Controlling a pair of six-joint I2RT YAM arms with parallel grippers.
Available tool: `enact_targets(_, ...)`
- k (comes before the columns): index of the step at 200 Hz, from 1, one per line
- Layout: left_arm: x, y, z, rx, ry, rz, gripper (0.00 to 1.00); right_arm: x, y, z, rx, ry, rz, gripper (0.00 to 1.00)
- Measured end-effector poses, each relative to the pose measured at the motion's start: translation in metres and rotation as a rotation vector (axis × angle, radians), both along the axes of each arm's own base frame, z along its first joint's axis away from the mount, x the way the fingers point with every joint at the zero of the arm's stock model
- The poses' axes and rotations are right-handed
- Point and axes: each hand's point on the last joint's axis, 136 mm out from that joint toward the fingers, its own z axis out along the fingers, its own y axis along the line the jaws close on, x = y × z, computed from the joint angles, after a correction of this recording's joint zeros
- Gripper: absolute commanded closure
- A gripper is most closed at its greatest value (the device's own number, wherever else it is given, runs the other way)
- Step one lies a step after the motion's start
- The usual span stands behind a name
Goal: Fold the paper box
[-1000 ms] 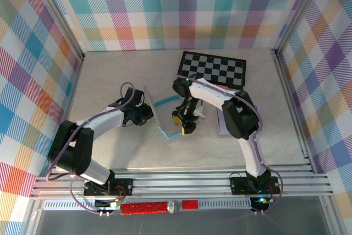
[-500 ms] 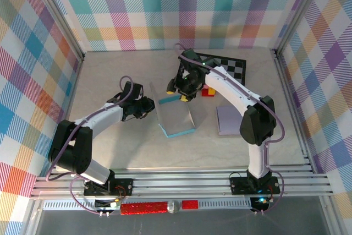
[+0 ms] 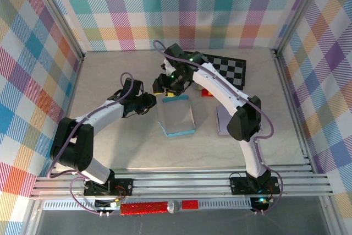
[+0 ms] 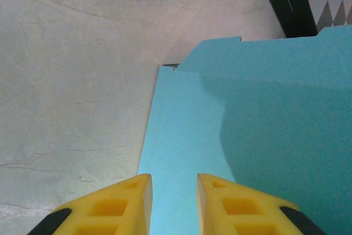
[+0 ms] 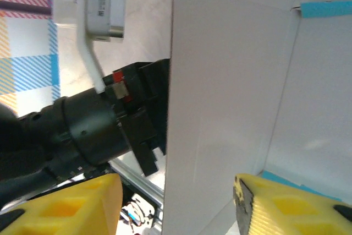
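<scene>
The box (image 3: 177,115) sits mid-counter (image 3: 110,75). The right tool (image 3: 164,85) has swung left to its far-left corner, fingers wide apart astride a white wall. The left tool (image 3: 149,103), slightly parted, stays at its left side.

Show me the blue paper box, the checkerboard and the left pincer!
paper box (image 3: 177,115): top view, middle of its pale upper panel.
checkerboard (image 3: 231,70): top view, on its black and white squares.
left pincer (image 4: 174,188): left wrist view, midway between its yellow fingertips.
</scene>
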Motion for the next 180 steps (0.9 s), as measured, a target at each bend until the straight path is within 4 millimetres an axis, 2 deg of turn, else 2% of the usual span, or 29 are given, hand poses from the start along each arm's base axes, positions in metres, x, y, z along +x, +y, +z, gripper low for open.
enact_targets(32,0.000,0.000,-0.001,0.001,0.003,0.000,0.74,-0.002,-0.001,-0.024,-0.074,0.043,-0.003,0.48)
enact_targets(48,0.000,0.000,-0.001,0.001,0.003,-0.001,0.74,-0.003,0.000,-0.029,-0.091,0.045,-0.002,0.48)
enact_targets(161,0.009,-0.005,0.010,-0.011,-0.023,-0.009,0.74,0.005,0.004,-0.018,-0.106,-0.021,-0.041,0.47)
enact_targets(180,0.011,-0.006,0.012,-0.016,-0.027,-0.012,0.74,0.004,0.003,-0.018,-0.107,-0.009,-0.057,0.50)
